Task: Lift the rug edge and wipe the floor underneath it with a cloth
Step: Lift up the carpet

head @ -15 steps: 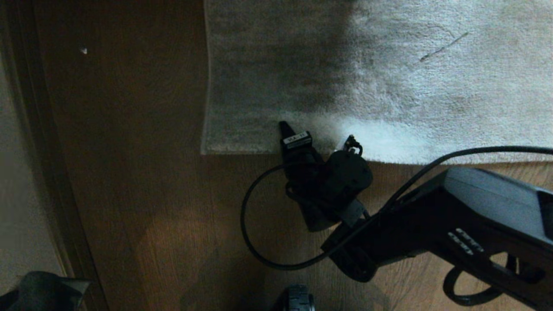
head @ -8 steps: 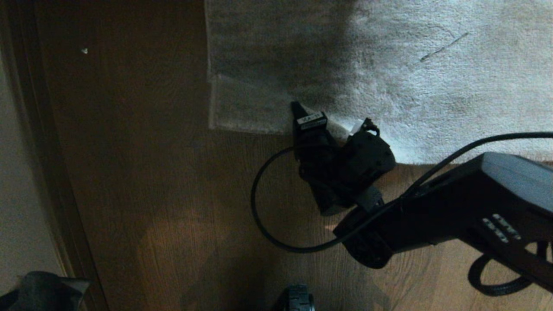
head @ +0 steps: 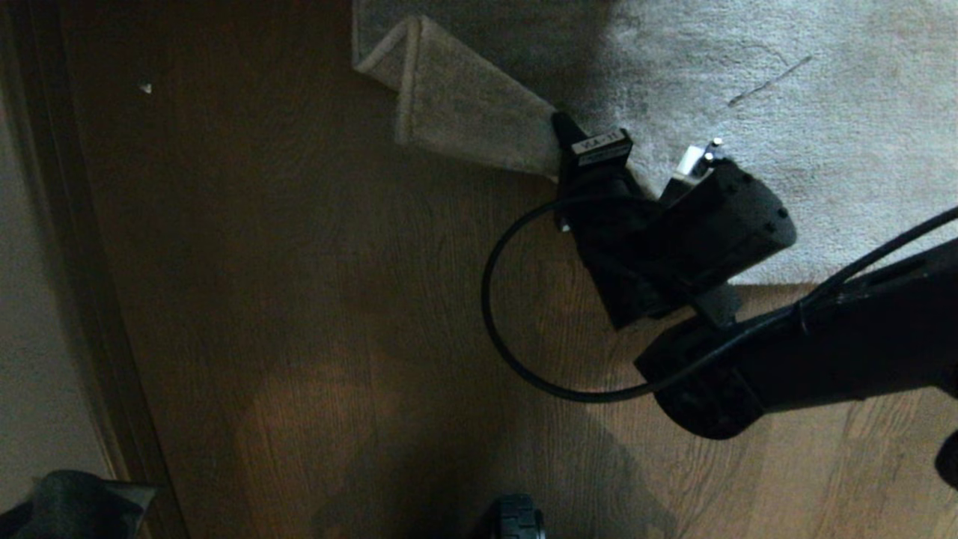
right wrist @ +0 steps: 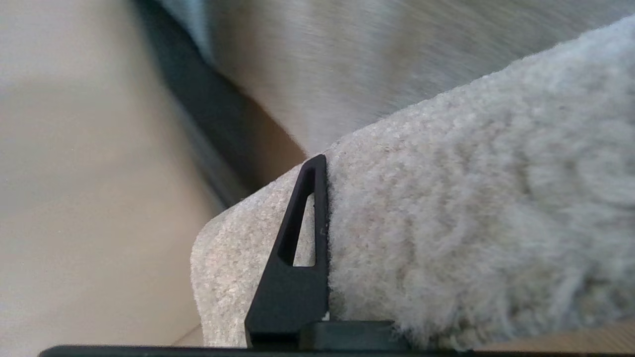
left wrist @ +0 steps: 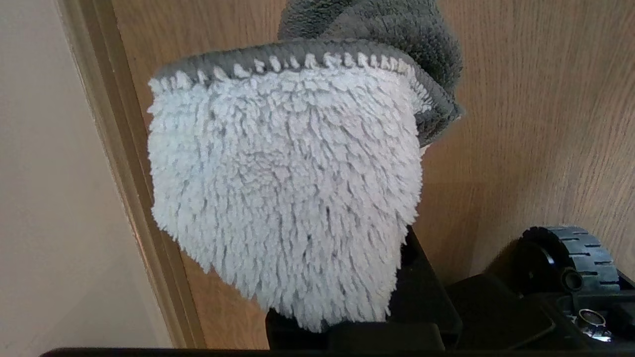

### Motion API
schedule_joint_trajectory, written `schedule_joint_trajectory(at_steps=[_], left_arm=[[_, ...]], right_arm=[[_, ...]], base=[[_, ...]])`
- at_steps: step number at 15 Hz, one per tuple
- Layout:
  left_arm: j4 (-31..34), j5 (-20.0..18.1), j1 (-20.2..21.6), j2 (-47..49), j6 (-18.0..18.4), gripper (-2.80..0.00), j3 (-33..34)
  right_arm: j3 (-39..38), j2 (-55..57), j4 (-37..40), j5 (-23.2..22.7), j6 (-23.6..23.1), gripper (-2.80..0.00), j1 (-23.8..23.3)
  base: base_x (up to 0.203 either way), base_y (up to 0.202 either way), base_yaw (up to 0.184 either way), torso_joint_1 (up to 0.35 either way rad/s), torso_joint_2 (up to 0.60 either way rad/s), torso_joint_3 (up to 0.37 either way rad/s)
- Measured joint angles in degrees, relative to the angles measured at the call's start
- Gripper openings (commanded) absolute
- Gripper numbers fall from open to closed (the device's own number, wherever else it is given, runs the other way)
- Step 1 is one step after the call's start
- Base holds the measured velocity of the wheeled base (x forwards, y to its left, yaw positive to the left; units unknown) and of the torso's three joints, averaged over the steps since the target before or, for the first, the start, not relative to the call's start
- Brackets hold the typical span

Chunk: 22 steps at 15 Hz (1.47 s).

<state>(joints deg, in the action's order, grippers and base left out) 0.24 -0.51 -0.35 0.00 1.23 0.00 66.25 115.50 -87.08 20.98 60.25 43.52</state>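
My right gripper [head: 563, 129] is shut on the rug edge [head: 456, 112] and holds it up off the floor [head: 299, 299]. The rug's corner is folded over, its pile side still facing up. In the right wrist view one black finger [right wrist: 307, 213] presses against the plush pile [right wrist: 446, 198]; the other finger is hidden behind the rug. My left gripper [left wrist: 347, 310] stays parked high at the left, shut on the cloth [left wrist: 283, 188], a shaggy pale rag with a grey stitched hem that covers its jaws.
A wall and dark baseboard [head: 45, 299] run along the left. A small white speck [head: 145, 88] lies on the planks. The right arm's cable [head: 494, 314] loops over the floor. A base wheel [head: 516, 516] shows at the bottom.
My right gripper has moved farther away and to the right with the rug edge in it. The corner has lifted and folded over, uncovering more floor. The left arm has not moved.
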Motion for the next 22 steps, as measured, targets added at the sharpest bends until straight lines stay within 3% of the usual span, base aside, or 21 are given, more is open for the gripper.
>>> schedule_joint_trajectory(at_steps=[13, 22], left_arm=[[0.0, 0.0, 0.0, 0.0, 0.1, -2.8, 0.0], [0.0, 0.0, 0.0, 0.0, 0.0, -2.8, 0.0]], right_arm=[[-3.5, -14.3, -0.1, -7.2, -2.4, -2.8, 0.1], [-3.4, -16.2, -0.1, -7.6, -2.4, -2.8, 0.1]], base=[[0.0, 0.0, 0.0, 0.0, 0.0, 0.0], [0.0, 0.0, 0.0, 0.0, 0.0, 0.0]])
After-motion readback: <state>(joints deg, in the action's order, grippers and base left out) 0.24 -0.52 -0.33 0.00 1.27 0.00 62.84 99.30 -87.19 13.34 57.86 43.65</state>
